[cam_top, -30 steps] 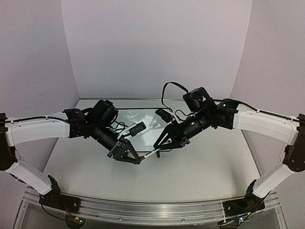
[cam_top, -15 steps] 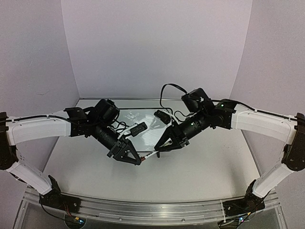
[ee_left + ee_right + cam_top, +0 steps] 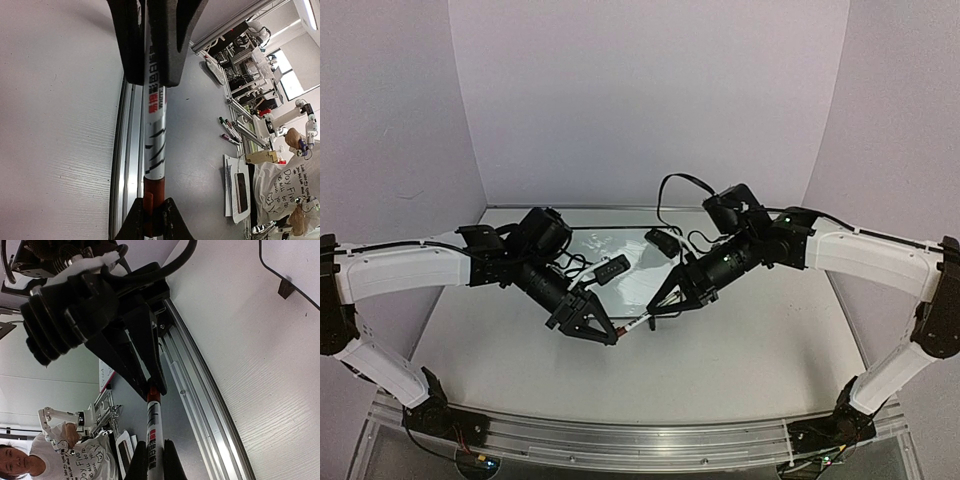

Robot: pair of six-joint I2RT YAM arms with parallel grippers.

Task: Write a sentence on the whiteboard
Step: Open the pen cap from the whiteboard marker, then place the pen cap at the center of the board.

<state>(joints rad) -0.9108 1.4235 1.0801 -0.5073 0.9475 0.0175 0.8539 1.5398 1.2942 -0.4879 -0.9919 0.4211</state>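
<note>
Two grippers share one marker [image 3: 636, 323] over the table [image 3: 750, 345]. The left gripper [image 3: 613, 334] has its jaws clamped narrow on the marker's red end, at the 8 o'clock end in the top view. The right gripper [image 3: 656, 314] has its jaws closed on the white printed barrel, at the 2 o'clock end. The whiteboard [image 3: 632, 283] sits on the table at 12 o'clock from the marker, toward the far wall, partly hidden by both wrists. The right wrist view shows one rounded, black-rimmed corner and one foot at 1 o'clock. Lettering cannot be made out.
</note>
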